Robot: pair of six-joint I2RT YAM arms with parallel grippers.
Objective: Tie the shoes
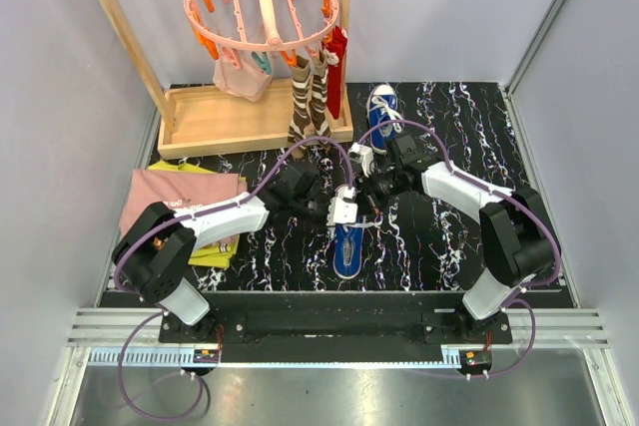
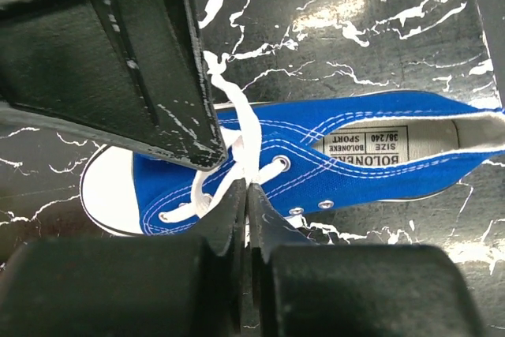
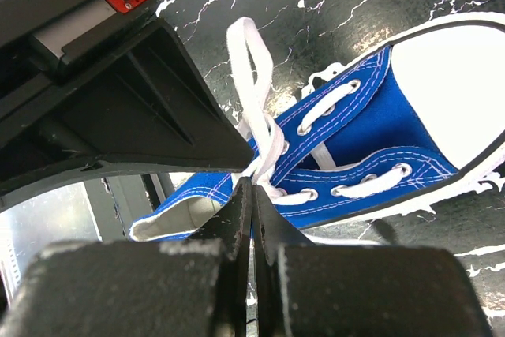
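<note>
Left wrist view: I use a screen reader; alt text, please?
The left gripper, jaws closed, pinches a white lace of a blue canvas sneaker lying on a black marbled table, white toe cap at image left. The right gripper fills the upper left, tip at the laces.

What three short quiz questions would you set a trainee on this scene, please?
1. True or false: the left gripper and the right gripper both stand open.
2. Where is the far shoe? A) right of the wooden rack B) on the folded clothes C) clipped to the pink hanger
3. Fill in: each gripper pinches a white ___ of the near shoe.
Key: 1 false, both are shut; 2 A; 3 lace.
</note>
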